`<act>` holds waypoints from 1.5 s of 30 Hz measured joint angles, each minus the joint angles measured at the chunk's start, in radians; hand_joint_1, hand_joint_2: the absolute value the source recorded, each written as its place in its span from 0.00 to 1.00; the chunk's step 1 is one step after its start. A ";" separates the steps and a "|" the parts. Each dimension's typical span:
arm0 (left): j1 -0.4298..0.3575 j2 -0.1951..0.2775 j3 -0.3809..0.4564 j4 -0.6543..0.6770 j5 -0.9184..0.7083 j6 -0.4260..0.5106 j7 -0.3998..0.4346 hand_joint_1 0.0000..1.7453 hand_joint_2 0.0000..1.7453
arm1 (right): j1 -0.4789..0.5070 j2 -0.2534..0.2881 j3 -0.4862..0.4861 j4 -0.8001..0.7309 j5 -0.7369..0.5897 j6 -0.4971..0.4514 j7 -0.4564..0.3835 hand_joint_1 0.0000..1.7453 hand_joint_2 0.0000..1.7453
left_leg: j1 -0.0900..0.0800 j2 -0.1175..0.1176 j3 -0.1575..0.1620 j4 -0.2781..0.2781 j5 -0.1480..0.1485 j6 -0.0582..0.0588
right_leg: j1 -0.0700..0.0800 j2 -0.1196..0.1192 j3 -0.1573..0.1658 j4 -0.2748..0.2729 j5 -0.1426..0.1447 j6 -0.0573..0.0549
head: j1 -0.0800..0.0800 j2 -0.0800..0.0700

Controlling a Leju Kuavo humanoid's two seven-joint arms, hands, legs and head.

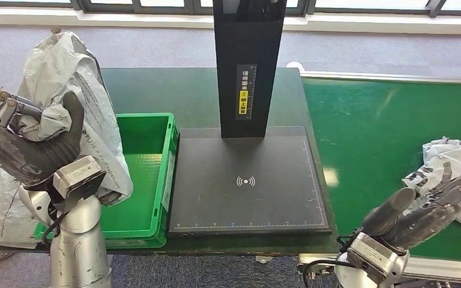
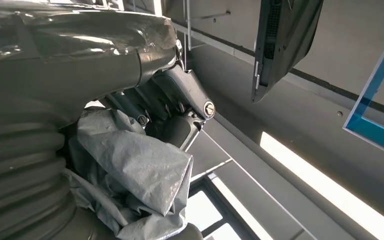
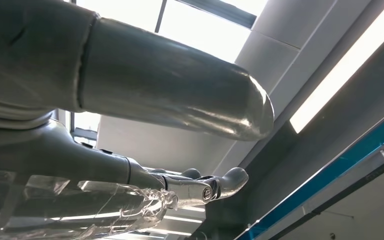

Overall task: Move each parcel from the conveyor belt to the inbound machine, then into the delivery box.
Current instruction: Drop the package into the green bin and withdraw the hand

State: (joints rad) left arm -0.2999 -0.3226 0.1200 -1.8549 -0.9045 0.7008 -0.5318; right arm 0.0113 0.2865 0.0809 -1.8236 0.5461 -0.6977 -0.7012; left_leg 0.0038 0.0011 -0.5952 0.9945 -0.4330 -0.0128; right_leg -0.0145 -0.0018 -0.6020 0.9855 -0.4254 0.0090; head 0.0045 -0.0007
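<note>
Low at the front edge of my head view, my right hand (image 1: 429, 207) lies palm up with its fingers spread and nothing in them, just beside a crumpled white parcel with black print (image 1: 453, 171) that rests on the green conveyor belt (image 1: 384, 126). My left hand (image 1: 27, 141) is raised on the other side and grips a large grey plastic mailer (image 1: 75, 84), thumb pressed over a fold of it; the bag hangs down over the left wall of the green delivery box (image 1: 147, 174). From my left wrist I see the same grey film (image 2: 140, 170) bunched against my dark fingers (image 2: 180, 95). Between the box and the belt sits the black inbound machine (image 1: 246, 180), a flat scanning plate with a white wireless mark at its centre and a tall black post (image 1: 249, 60) standing at its far side, carrying a yellow and white label.
</note>
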 joint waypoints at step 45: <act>-0.028 -0.008 0.019 0.423 -0.130 -0.001 0.117 0.00 1.00 | -0.098 0.006 -0.282 0.272 0.316 0.000 0.016 0.00 0.00 | 0.000 -0.001 0.000 0.001 0.000 0.000 | 0.000 0.000 0.000 0.000 0.000 0.000 | 0.000 0.000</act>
State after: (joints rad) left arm -0.3283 -0.3306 0.1389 -1.4322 -1.0348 0.6996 -0.4153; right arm -0.0865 0.2926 -0.2010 -1.5517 0.8623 -0.6973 -0.6850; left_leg 0.0038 0.0001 -0.5949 0.9951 -0.4330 -0.0132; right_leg -0.0146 -0.0022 -0.6016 0.9855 -0.4254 0.0094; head 0.0046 -0.0007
